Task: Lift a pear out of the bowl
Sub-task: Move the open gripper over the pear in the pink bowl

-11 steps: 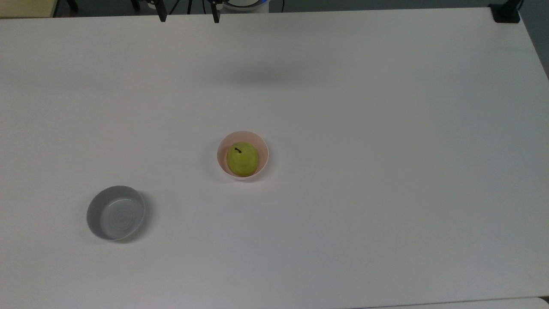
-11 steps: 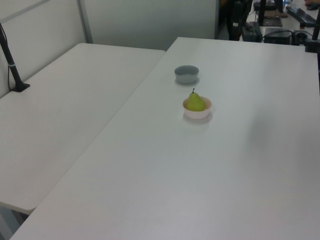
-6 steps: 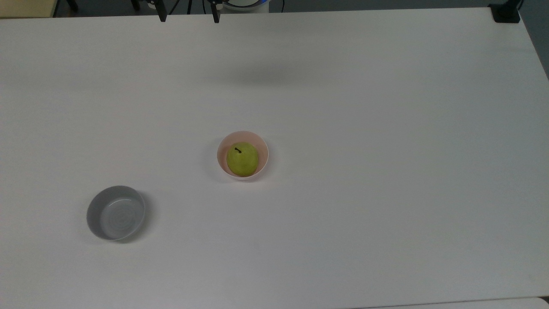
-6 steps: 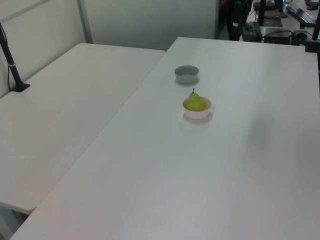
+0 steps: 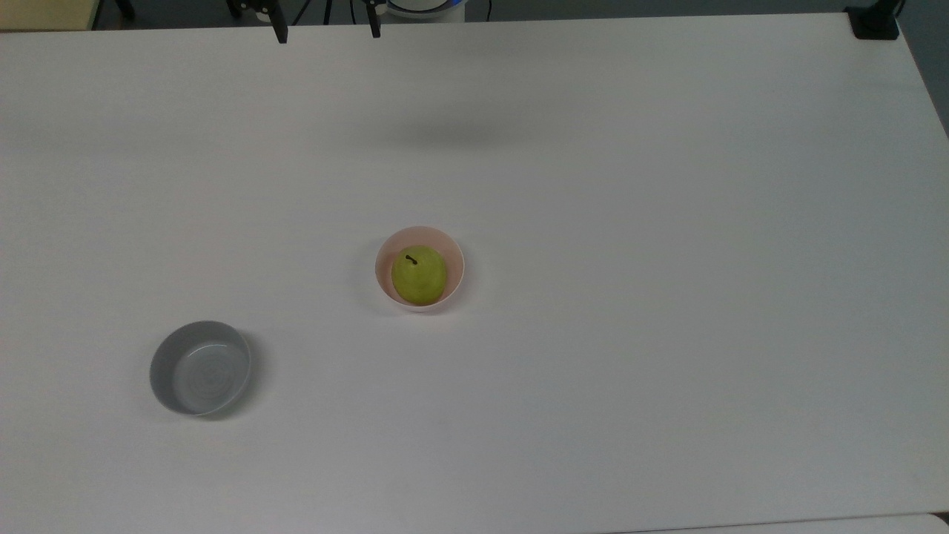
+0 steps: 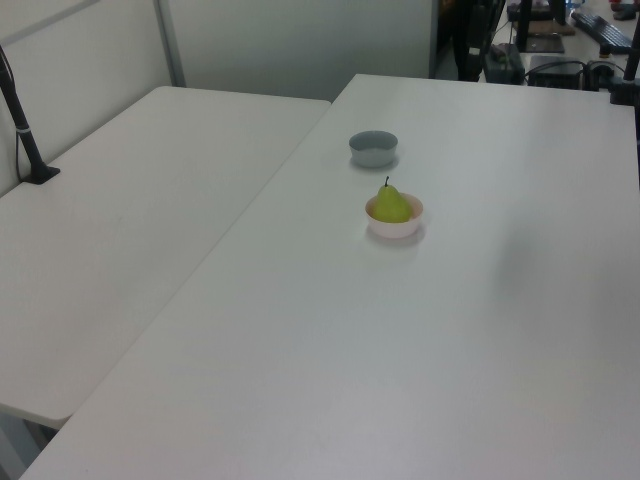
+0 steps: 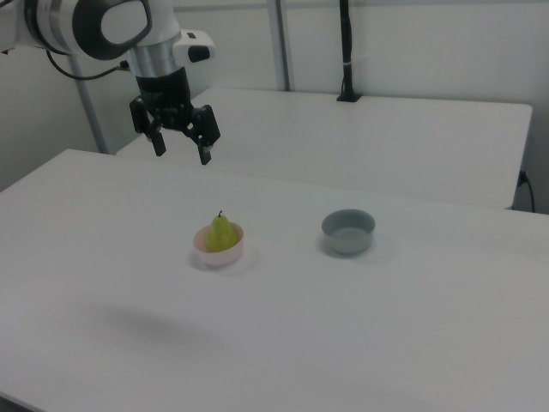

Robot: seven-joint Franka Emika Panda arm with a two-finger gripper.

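The yellow-green pear (image 5: 419,274) sits upright, dark stem up, inside the small pale pink bowl (image 5: 455,261) near the table's middle. The left view has the pear (image 6: 392,205) rising above the bowl (image 6: 395,230). In the right view my gripper (image 7: 182,151) hangs open in the air, above and to the left of the pear (image 7: 221,233) and bowl (image 7: 219,256), well apart from both and holding nothing. Its two dark fingertips (image 5: 281,33) poke in at the top view's upper edge.
An empty grey bowl (image 5: 200,367) stands at the top view's lower left, also seen as the grey bowl (image 6: 373,148) behind the pear and the grey bowl (image 7: 348,232) to its right. A second white table (image 6: 120,230) adjoins. A black post (image 7: 346,51) stands at the back.
The fingertips at the top view's upper edge have shifted slightly. The pear and both bowls have stayed put.
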